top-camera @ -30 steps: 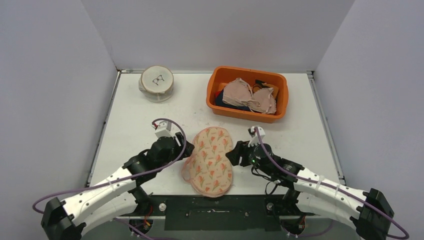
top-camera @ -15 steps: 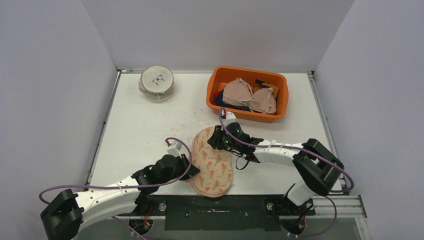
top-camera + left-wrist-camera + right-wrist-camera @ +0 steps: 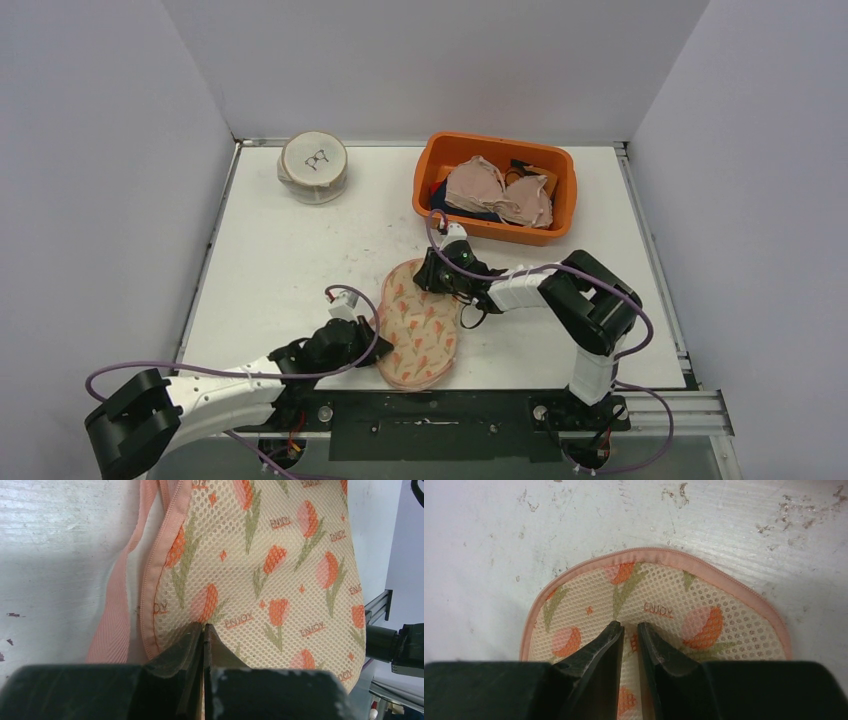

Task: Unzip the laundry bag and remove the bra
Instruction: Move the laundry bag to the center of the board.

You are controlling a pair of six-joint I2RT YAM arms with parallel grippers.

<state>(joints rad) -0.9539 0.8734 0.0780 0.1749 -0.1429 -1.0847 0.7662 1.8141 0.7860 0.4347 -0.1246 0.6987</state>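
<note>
Laundry bag [image 3: 420, 325] lies flat on the worktop [image 3: 290, 260], near centre. Your left tool [image 3: 204, 627] is pressed together on mesh by its near-left zip edge; your right tool [image 3: 630, 627], nearly closed, pinches mesh at the far end.

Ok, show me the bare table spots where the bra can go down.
Bare: the white table between the round white mesh pouch and the left arm; also the gap between pouch and orange plastic tub. Crowded: front centre, around the tulip-print mesh bag and the right arm.

End effector [image 3: 630, 627] nearly closed, pinching laundry bag [image 3: 704, 610] mesh near rounded pink-trimmed end; scuffed table [image 3: 524, 530].
</note>
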